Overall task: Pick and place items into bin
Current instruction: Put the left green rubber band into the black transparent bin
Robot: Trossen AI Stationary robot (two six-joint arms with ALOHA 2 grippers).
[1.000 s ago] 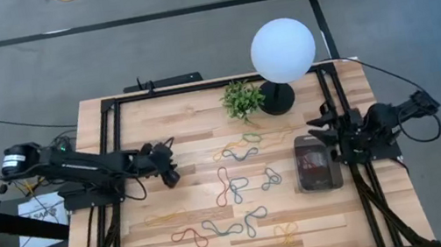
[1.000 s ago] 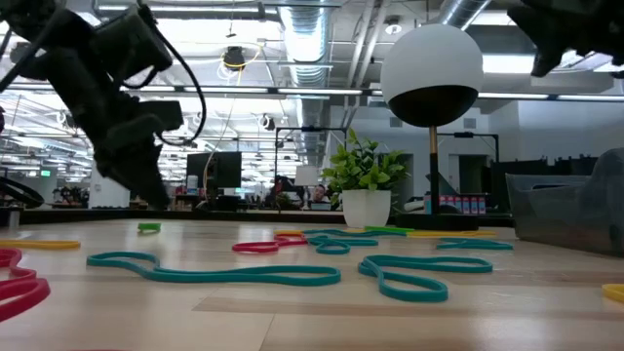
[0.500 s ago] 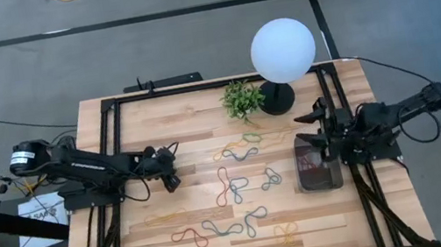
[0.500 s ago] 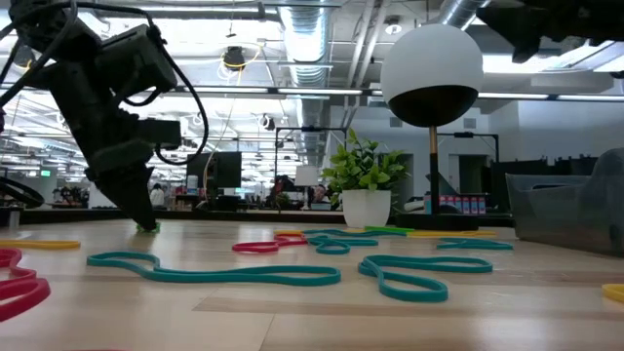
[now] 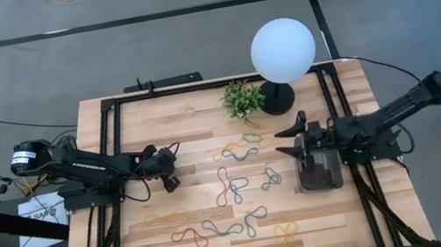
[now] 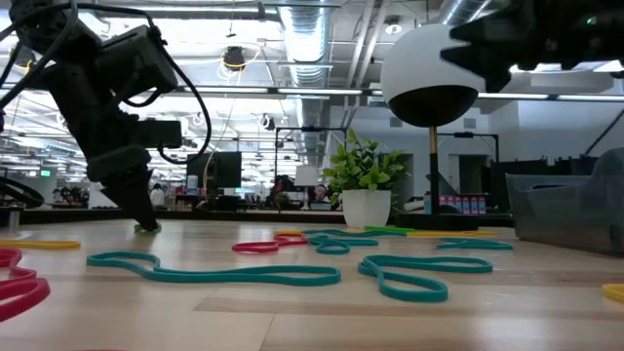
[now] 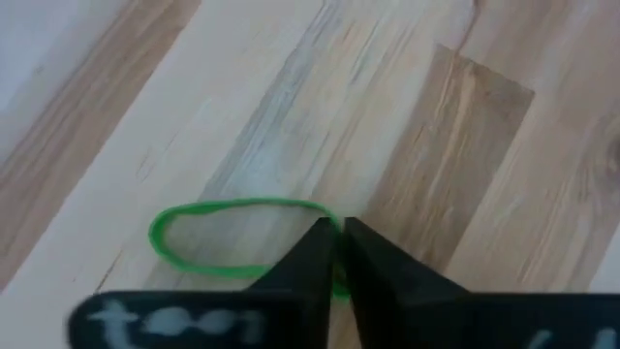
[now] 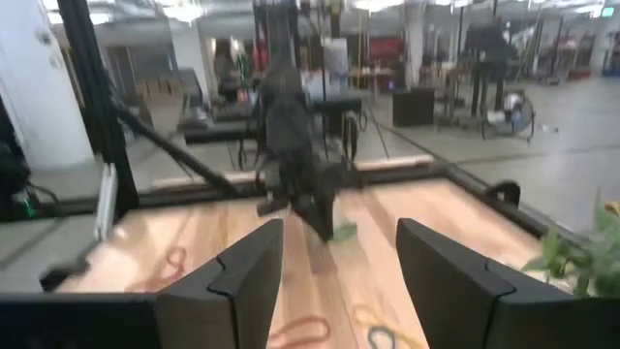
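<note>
— So how is the sorting going?
— Left claw (image 7: 336, 233) is pinching a green band (image 7: 208, 237) near the worktop's left edge; right claw (image 5: 298, 123) is hovering open over the bin (image 5: 318, 172). Most bands (image 5: 232, 185) are lying mid-worktop.

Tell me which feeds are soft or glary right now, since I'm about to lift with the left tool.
Left wrist view: the green band and the left tool pinching it are soft, close to the lens. Right wrist view: motion-blurred throughout, the right tool open. Low view: bright ceiling lights behind, arms in silhouette, near bands sharp. High view: even light, no glare on the table.
</note>
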